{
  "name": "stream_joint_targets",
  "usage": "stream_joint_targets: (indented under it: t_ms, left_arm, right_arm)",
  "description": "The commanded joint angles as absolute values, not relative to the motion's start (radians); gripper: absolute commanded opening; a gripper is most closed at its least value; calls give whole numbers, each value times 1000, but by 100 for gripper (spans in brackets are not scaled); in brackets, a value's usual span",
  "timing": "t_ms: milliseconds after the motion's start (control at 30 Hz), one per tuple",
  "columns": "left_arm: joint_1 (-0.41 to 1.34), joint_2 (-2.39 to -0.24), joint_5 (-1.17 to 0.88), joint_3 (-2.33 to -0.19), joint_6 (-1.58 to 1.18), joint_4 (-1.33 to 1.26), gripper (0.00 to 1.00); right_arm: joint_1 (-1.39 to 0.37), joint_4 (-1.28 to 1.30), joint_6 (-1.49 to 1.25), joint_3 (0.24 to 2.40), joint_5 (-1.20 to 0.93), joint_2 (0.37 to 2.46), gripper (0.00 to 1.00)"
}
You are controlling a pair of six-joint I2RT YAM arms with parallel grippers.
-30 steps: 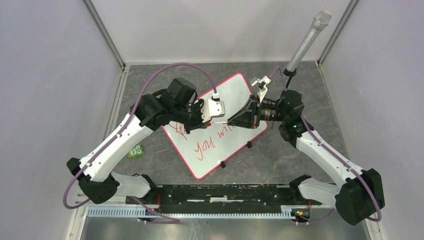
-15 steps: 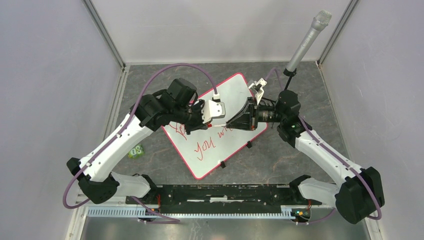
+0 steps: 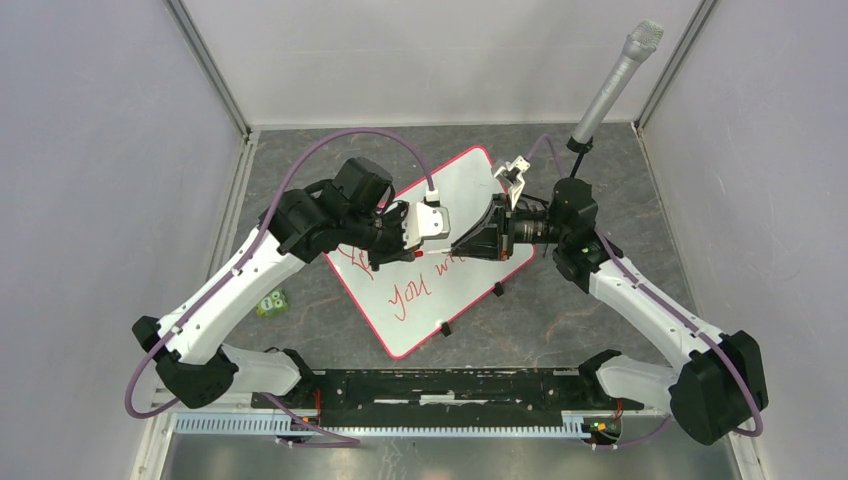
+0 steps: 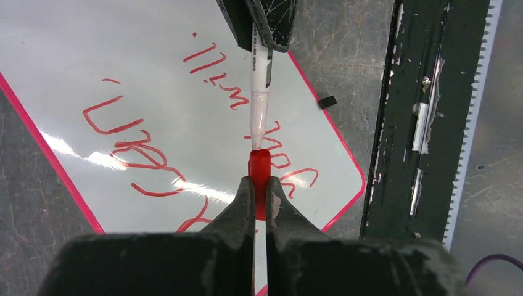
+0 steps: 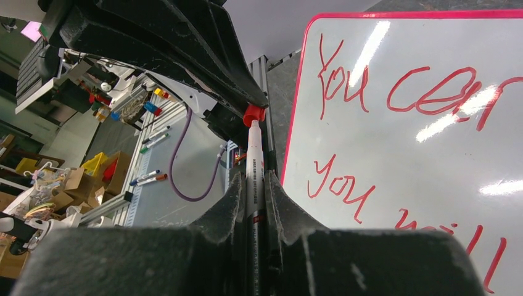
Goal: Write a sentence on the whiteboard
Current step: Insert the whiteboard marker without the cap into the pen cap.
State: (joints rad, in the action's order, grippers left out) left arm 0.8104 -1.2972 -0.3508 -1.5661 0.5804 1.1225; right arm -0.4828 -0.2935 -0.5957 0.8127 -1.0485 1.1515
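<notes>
The whiteboard (image 3: 455,185) lies slanted on the grey floor, with a pink-red frame. The sentence (image 3: 415,290) is in red marker, in two lines. It also shows in the left wrist view (image 4: 135,148) and the right wrist view (image 5: 401,92). My left gripper (image 3: 416,252) is shut on a red marker cap (image 4: 259,176). My right gripper (image 3: 460,244) is shut on a white marker (image 5: 254,160). Both are held above the board's middle, tip to tip. The marker's tip end (image 4: 259,105) sits in the cap's mouth (image 5: 253,114).
Two black clips (image 3: 498,290) (image 3: 446,328) sit on the board's near right edge. A grey microphone (image 3: 615,80) stands at the back right. A small green object (image 3: 271,301) lies left of the board. A black rail (image 3: 450,385) runs along the near edge.
My right arm has pushed left, bringing the marker closer to my left gripper, and its tip has gone into the red cap. The left gripper has barely moved.
</notes>
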Motion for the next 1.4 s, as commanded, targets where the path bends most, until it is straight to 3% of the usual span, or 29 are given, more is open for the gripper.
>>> stream_joint_targets:
  t_ms: [0, 767, 1367]
  left_arm:
    - [822, -1283, -388, -1609, 626, 1121, 2]
    - [877, -1339, -311, -1661, 608, 1115, 2]
    - [877, -1376, -521, -1695, 602, 1114, 2]
  right_arm:
    - [-492, -305, -577, 857, -1048, 1157, 0]
    - [-550, -157, -435, 887, -991, 1184, 0]
    - [-577, -119, -384, 906, -986, 1200, 0]
